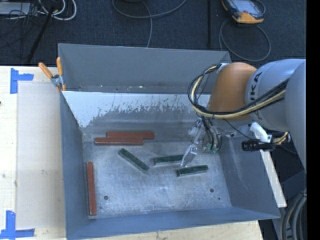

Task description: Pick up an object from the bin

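My gripper (190, 155) hangs low in the right half of the bin, its fingertips just above the bin floor. A dark green bar (192, 170) lies just below and right of the fingertips. Another dark green bar (168, 159) lies just left of them, its right end close to the tips. A third dark green bar (133, 160) lies slanted further left. Nothing shows between the fingers.
Two reddish-brown bars (125, 138) lie side by side at the back left of the bin floor. One more reddish-brown bar (91, 188) lies along the left wall. The arm with its orange cover and cables stands over the bin's right side.
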You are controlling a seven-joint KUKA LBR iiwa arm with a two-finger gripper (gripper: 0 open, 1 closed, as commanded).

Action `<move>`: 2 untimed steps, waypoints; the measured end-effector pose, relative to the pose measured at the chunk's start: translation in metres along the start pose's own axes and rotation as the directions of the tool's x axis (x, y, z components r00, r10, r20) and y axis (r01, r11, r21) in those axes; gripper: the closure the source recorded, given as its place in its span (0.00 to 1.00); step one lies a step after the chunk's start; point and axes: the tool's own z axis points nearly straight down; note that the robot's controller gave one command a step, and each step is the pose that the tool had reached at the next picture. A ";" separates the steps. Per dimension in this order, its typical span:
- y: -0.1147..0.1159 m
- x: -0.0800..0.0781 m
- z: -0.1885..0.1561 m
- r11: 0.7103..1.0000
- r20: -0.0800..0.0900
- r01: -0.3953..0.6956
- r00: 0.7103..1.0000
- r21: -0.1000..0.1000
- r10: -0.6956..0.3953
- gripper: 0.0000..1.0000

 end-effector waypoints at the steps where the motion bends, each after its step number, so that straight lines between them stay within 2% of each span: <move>1: 0.013 0.006 -0.013 0.966 0.006 0.258 0.966 0.000 -0.258 0.00; 2: 0.017 0.019 0.026 0.999 0.005 -0.044 0.999 -0.003 0.044 0.00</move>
